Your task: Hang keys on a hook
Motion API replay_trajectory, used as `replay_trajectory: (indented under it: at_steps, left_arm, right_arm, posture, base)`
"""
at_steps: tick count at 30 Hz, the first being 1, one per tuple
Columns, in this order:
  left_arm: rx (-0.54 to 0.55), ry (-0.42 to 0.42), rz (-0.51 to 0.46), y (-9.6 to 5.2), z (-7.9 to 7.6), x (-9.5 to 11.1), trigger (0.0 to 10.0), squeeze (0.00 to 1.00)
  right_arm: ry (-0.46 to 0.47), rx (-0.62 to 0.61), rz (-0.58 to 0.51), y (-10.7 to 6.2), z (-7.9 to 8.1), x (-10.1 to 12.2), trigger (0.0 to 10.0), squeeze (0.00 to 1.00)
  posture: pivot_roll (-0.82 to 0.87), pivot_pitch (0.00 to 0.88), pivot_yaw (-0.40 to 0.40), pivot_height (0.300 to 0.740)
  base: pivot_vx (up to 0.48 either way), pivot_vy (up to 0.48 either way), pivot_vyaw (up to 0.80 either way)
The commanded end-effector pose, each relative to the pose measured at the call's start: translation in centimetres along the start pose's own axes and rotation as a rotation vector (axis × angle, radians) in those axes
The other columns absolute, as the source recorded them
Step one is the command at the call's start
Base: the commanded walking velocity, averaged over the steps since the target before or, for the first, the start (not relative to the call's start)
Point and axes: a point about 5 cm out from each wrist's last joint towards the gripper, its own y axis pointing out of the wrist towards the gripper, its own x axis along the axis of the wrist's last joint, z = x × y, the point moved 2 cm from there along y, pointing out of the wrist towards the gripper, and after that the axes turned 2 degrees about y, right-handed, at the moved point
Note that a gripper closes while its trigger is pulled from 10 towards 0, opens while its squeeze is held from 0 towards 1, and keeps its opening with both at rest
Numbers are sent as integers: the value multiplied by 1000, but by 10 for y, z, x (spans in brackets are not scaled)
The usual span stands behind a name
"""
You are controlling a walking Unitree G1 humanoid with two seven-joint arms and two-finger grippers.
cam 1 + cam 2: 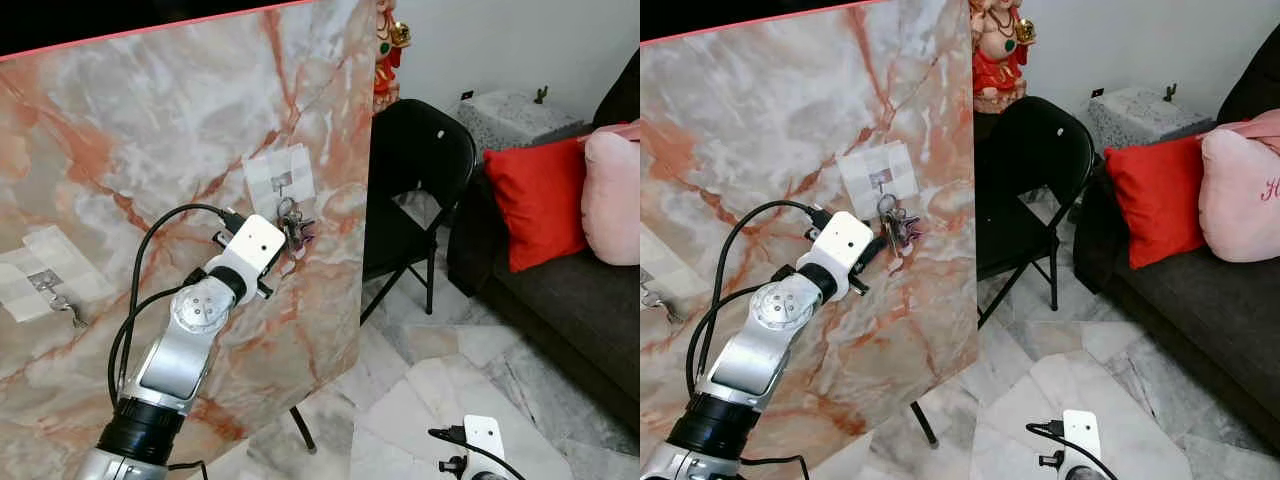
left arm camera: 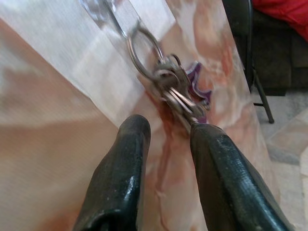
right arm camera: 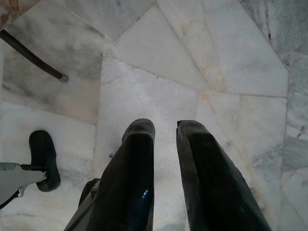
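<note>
A tilted marble board stands in a living room. Another hook with a key on it is seen at nine o'clock. At centre, the keys hang from a hook; the left gripper is parted, released. At five o'clock, the right gripper hangs idle, slightly parted. Only withdrawal seems left

The left arm is silver with a round screwed joint, a black collar, a white wrist block and looping black cables; glossy black fingers.
</note>
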Motion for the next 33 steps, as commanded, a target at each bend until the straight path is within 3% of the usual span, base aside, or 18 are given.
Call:
replay_trajectory:
  at_steps: [1, 5, 8, 9, 10, 11, 12, 15, 16, 18, 20, 24, 29, 33]
  left_arm:
    - [-12, -5, -1, -6, 0, -1, 10000, 910]
    - [-37, -28, 33, -13, -5, -14, 10000, 906]
    - [-34, -139, 96, -23, -10, -37, 10000, 886]
    - [-50, -171, 124, -27, -15, -47, 10000, 831]
    - [-77, -214, 172, -32, -23, -62, 10000, 729]
    - [-85, -228, 203, -36, -27, -71, 10000, 325]
    - [-82, -232, 247, -39, -29, -83, 10000, 0]
    - [-59, -273, 331, -47, -33, -107, 10000, 0]
    - [-30, -325, 417, -54, -37, -131, 10000, 0]
    - [-58, -311, 531, -65, -48, -160, 10000, 0]
    - [-72, -297, 584, -70, -53, -171, 10000, 0]
    - [-36, -374, 719, -86, -67, -203, 10000, 0]
    - [-9, -439, 813, -98, -80, -220, 10000, 0]
    - [-1, -419, 878, -108, -89, -230, 10000, 0]
  right_arm:
    - [2, 2, -5, 0, 1, 1, 10000, 0]
    - [3, 1, -5, 0, 1, 1, 10000, 0]
    - [2, 1, -5, 0, 1, 1, 10000, 0]
    - [1, 2, -4, 0, 1, 1, 10000, 0]
    - [0, 2, -3, 0, 1, 1, 10000, 0]
    - [-1, 2, -3, 0, 1, 1, 10000, 0]
    - [-1, 2, -3, 0, 1, 1, 10000, 0]
    - [-1, 2, -2, 0, 1, 1, 10000, 0]
    - [-3, 2, -1, 0, 1, 1, 10000, 0]
    - [-6, 3, 0, 0, 1, 0, 10000, 0]
    - [-8, 4, 0, 0, 1, 1, 10000, 0]
    - [-8, 7, 2, 0, 2, 0, 10000, 0]
    - [-6, 9, 3, 0, 2, 1, 10000, 0]
    - [-5, 12, 4, 0, 2, 1, 10000, 0]
  posture:
    - [16, 0, 4, 740]
    - [14, 0, 8, 740]
    - [14, 0, 8, 740]
    - [14, 0, 8, 740]
    - [17, 0, 6, 740]
    - [17, 0, 6, 740]
    - [17, 0, 6, 740]
    - [15, 0, 7, 740]
    - [15, 0, 7, 740]
    - [16, 0, 5, 740]
    - [17, 0, 3, 740]
    - [12, 0, 2, 740]
    - [14, 0, -2, 740]
    - [18, 0, -13, 740]
  base:
    - [0, 0, 0]
    - [0, 0, 0]
    - [0, 0, 0]
    - [0, 0, 0]
    - [0, 0, 0]
    - [0, 0, 0]
    - [0, 0, 0]
    - [0, 0, 0]
    - [0, 0, 0]
    - [0, 0, 0]
    - [0, 0, 0]
    - [0, 0, 0]
    - [0, 0, 0]
    - [0, 0, 0]
